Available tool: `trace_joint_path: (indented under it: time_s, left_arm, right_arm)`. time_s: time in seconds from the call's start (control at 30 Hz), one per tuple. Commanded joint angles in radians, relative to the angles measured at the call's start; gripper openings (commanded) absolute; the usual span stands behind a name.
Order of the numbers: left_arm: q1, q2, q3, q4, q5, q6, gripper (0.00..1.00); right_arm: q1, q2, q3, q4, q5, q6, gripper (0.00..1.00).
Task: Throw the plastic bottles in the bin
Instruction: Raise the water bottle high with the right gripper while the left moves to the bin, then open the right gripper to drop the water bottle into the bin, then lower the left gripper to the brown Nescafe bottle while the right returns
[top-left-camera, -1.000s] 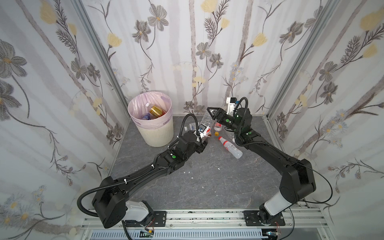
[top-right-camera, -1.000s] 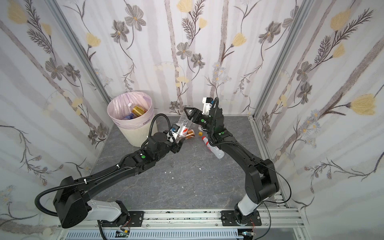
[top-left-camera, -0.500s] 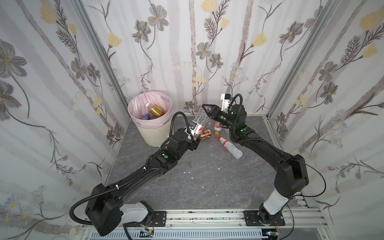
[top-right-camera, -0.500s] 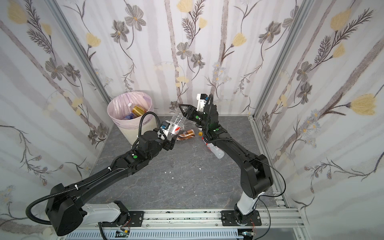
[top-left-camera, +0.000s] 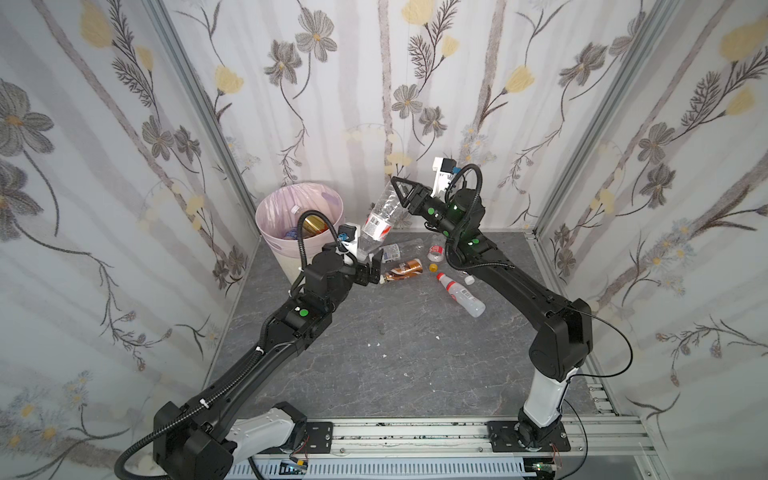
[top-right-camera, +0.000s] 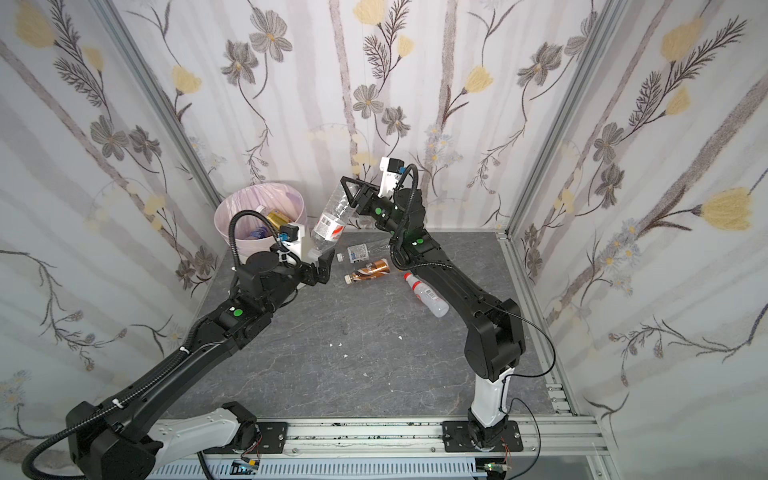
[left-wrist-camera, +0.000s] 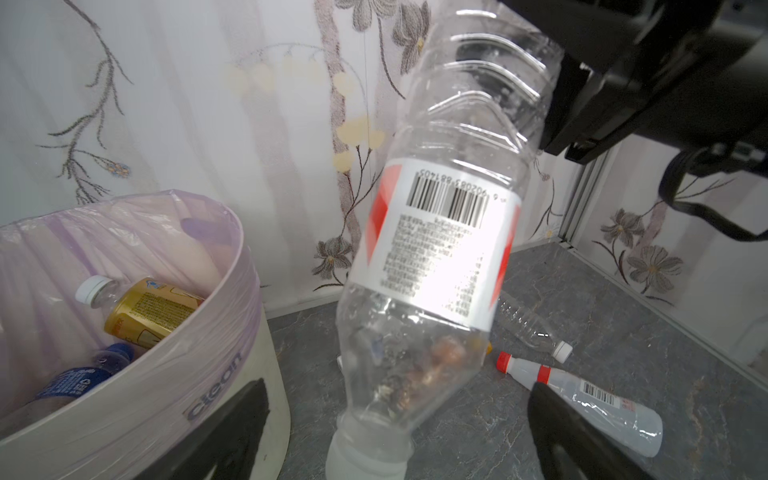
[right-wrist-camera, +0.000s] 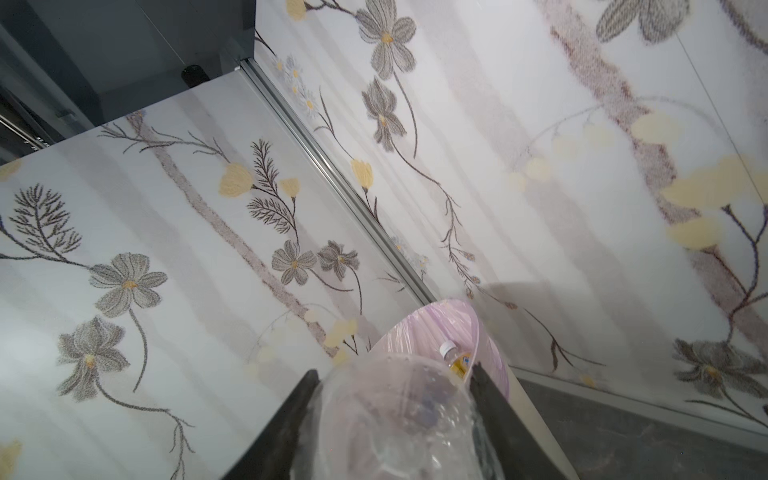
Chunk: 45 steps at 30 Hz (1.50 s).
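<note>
A clear bottle with a white and red label (top-left-camera: 376, 222) (top-right-camera: 328, 224) (left-wrist-camera: 436, 249) hangs tilted, cap down, just right of the bin (top-left-camera: 299, 195) (top-right-camera: 257, 195) (left-wrist-camera: 232, 249) (right-wrist-camera: 478, 324). My right gripper (top-left-camera: 392, 195) (top-right-camera: 347, 193) (right-wrist-camera: 395, 374) is shut on its upper, base end (right-wrist-camera: 395, 415). Below, my left gripper (top-left-camera: 368, 262) (top-right-camera: 320, 266) (left-wrist-camera: 395, 432) stands wide open around the capped neck, without touching it. The bin holds a gold-labelled bottle (left-wrist-camera: 149, 307) and a blue one (left-wrist-camera: 75, 382).
On the grey floor lie a brown bottle (top-left-camera: 401, 270) (top-right-camera: 368, 270), a white bottle with a red cap (top-left-camera: 461, 295) (top-right-camera: 428, 297) (left-wrist-camera: 582, 399), a clear blue-labelled bottle (top-left-camera: 399, 249) and loose caps (top-left-camera: 433, 267). Flowered walls close in on three sides.
My left gripper has let go of the clear bottle and opened wide. My right gripper has closed on the bottle's base and carried it up and left, nearer the bin.
</note>
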<state>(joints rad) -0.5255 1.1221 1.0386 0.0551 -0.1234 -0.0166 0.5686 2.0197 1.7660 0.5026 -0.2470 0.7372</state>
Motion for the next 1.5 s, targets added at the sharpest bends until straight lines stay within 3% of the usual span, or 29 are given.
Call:
trace_joint_path:
  time_s: [0.0, 0.1, 0.3, 0.57, 0.67, 0.83, 0.93, 0.97, 1.07, 1.1, 1.3, 1.47]
  left_arm:
    - [0.087, -0.019, 0.058, -0.012, 0.129, -0.157, 1.0]
    - [0.18, -0.003, 0.158, -0.012, 0.223, -0.255, 1.0]
    - [0.267, -0.006, 0.288, -0.01, 0.266, -0.336, 1.0]
    - [0.369, -0.089, 0.263, -0.007, 0.258, -0.35, 1.0]
    - [0.396, -0.115, 0.242, -0.008, 0.254, -0.352, 1.0]
    - [0.4, -0.121, 0.205, -0.003, 0.25, -0.351, 1.0]
    - [0.4, -0.118, 0.19, 0.002, 0.252, -0.358, 1.0]
    - [0.4, -0.119, 0.187, 0.004, 0.254, -0.36, 1.0]
    - [0.401, -0.124, 0.18, 0.006, 0.26, -0.365, 1.0]
    - [0.4, -0.127, 0.179, 0.005, 0.26, -0.367, 1.0]
    - [0.404, -0.146, 0.167, 0.006, 0.266, -0.378, 1.0]
    - [0.404, -0.153, 0.151, 0.005, 0.269, -0.38, 1.0]
  right_arm:
    - [0.021, 0.029, 0.051, 0.178, 0.087, -0.085, 0.53]
    - [0.053, 0.066, 0.118, 0.291, 0.15, -0.169, 0.54]
    - [0.09, 0.117, 0.198, 0.531, 0.247, -0.338, 0.56]
    - [0.109, 0.194, 0.291, 0.73, 0.406, -0.39, 0.55]
    - [0.117, 0.264, 0.406, 0.674, 0.428, -0.387, 0.56]
    - [0.147, 0.535, 0.814, 0.366, 0.414, -0.317, 0.59]
    - [0.18, 0.608, 0.823, 0.285, 0.351, -0.276, 0.59]
    - [0.196, 0.624, 0.822, 0.259, 0.337, -0.297, 0.64]
    - [0.221, 0.645, 0.823, 0.228, 0.283, -0.371, 0.95]
    - [0.22, 0.632, 0.824, 0.206, 0.29, -0.387, 1.0]
    - [0.176, 0.51, 0.81, 0.14, 0.28, -0.402, 1.0]
    - [0.163, 0.383, 0.705, 0.09, 0.284, -0.432, 1.0]
